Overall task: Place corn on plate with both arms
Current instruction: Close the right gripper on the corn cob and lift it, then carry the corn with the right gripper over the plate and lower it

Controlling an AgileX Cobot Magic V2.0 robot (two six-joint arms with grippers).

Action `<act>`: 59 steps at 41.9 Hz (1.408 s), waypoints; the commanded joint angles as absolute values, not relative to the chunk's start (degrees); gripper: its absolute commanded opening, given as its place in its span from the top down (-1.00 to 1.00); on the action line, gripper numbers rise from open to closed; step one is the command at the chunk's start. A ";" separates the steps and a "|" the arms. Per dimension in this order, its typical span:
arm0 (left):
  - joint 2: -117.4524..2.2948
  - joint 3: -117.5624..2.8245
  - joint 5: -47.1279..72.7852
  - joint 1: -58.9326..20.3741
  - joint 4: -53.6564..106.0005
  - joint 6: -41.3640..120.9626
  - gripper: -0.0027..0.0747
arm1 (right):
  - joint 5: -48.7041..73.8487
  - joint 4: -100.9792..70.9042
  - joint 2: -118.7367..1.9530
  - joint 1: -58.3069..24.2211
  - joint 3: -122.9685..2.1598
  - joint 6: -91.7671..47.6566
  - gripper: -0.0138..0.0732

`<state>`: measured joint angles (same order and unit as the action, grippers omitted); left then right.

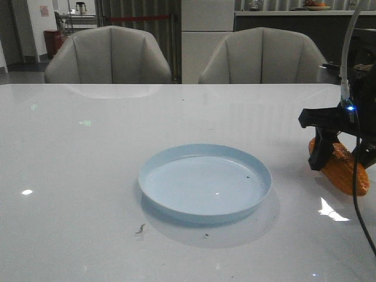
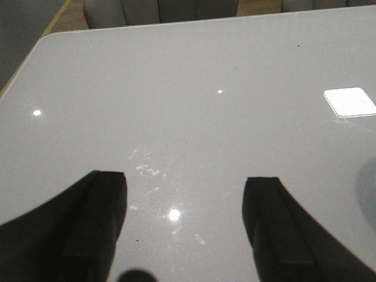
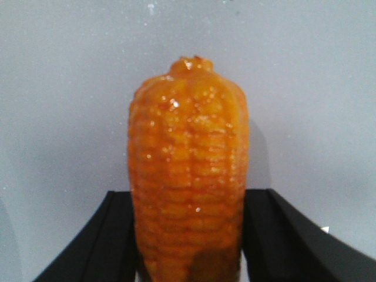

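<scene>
Presently the right gripper [image 1: 345, 154] stands at the far right of the table [image 1: 76, 176], its black fingers [image 1: 320, 154] lowered to either side of the corn [image 1: 346, 170]. From the right wrist view, the fingers [image 3: 100, 247] flank the corn [image 3: 188, 176] closely, with the cob filling the gap between them; both inner faces appear to touch the kernels, so the gripper is pinching the corn. The cob is orange, with rows of bumpy kernels, and its tapered end points away from the wrist. In the front view its lower part rests on or just above the tabletop; which cannot be told. A dark cable [image 1: 357, 194] hangs past the near side of the corn.

The left gripper [image 2: 185, 229] is spread wide, with bare white tabletop between its two dark fingers [image 2: 97, 223] and nothing held. It does not appear in the front view.

The plate [image 1: 176, 164], pale blue, round and shallow with a low rim, sits near the middle of the table, left of the corn and apart from it. A few small dark specks lie inside the plate and on the table just near of it. Two grey upholstered chairs [image 1: 108, 56] stand beyond the far edge.
</scene>
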<state>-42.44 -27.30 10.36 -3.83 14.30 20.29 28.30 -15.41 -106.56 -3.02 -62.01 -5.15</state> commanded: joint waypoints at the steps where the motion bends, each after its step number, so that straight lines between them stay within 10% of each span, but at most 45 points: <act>1: -42.11 -28.97 5.50 -3.68 15.07 20.22 -0.32 | 28.21 -15.99 -104.27 -2.97 -64.39 -6.46 0.06; 25: -42.11 -28.97 5.50 -3.68 15.07 20.22 -0.32 | 49.09 -15.99 -104.27 -10.02 -91.63 -11.04 0.14; 59: -42.11 -28.97 5.50 -3.68 15.07 20.22 -0.32 | 52.46 -12.75 -113.05 -27.81 -92.59 -14.88 -0.06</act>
<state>-42.44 -27.30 10.36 -3.83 14.30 20.38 53.20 -12.60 -115.33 -27.71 -90.56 -13.72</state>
